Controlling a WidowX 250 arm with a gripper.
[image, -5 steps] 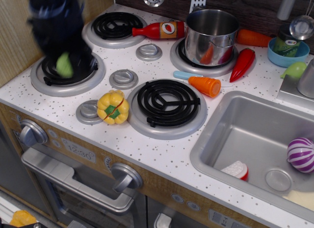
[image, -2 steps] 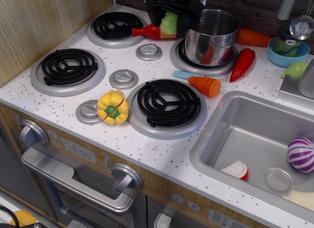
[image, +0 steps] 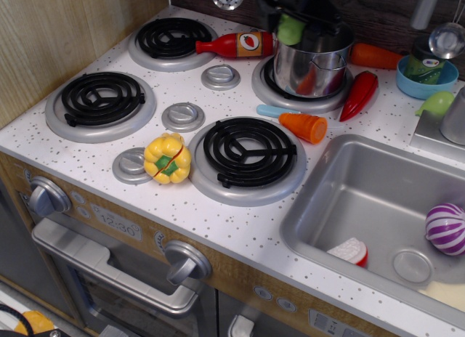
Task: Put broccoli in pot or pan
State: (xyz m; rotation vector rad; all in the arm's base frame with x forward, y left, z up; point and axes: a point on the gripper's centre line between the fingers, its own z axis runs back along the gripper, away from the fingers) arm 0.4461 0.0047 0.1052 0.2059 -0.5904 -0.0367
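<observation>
The black tool [image: 296, 17] hangs over the left rim of the pot [image: 314, 55], closed on the broccoli [image: 290, 30] — the pale green lump sits between its dark fingers, above the pot's left edge and not yet down inside. The pot stands on the back right burner of the table [image: 240, 228]. A red ketchup bottle [image: 236, 44] lies just left of the pot, a red chilli [image: 359, 95] to its right, and an orange carrot piece [image: 305, 126] in front. The yellow pepper [image: 168, 158] rests near the front edge — well apart from the pot.
</observation>
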